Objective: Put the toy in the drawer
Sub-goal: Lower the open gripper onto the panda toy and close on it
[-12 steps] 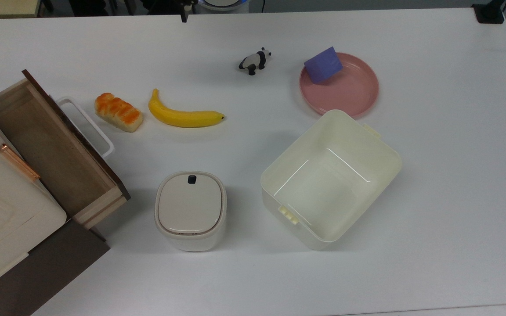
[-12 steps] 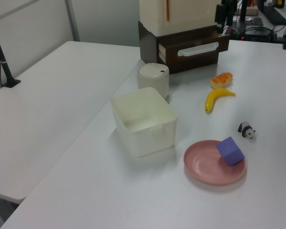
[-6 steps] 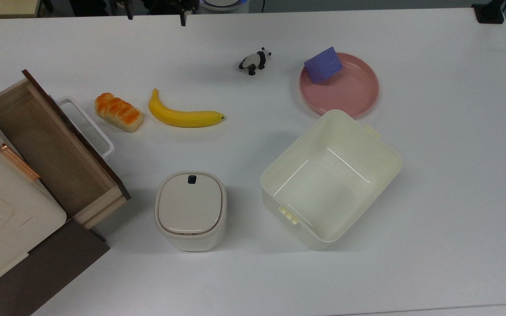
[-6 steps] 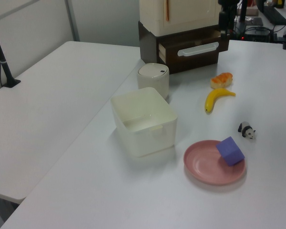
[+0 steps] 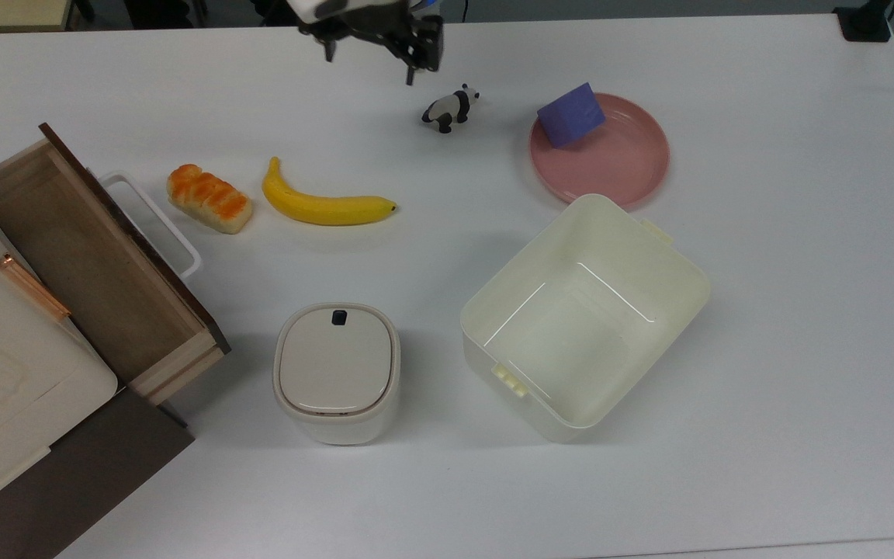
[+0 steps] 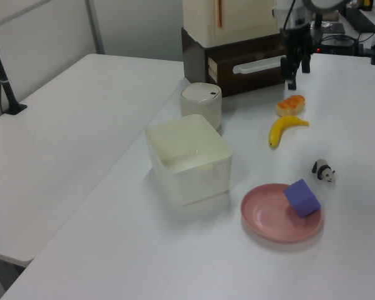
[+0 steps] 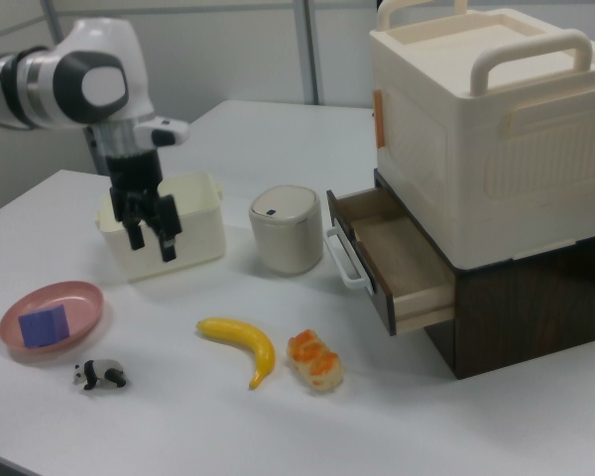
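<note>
The toy, a small black-and-white panda figurine, stands on its four legs on the white surface, near the far edge in the top view, clear of everything around it. The drawer, light wood with a brown bottom, dark brown front panel and white loop handle, stands pulled open and empty at the top view's left edge

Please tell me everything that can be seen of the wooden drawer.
The light-wood box drawer stands pulled open from a dark brown cabinet, under a cream plastic box. It has a brown bottom, pale wooden side walls, a dark brown front panel and a white loop handle. Nothing lies inside it. It is level, at the top view's left.
</note>
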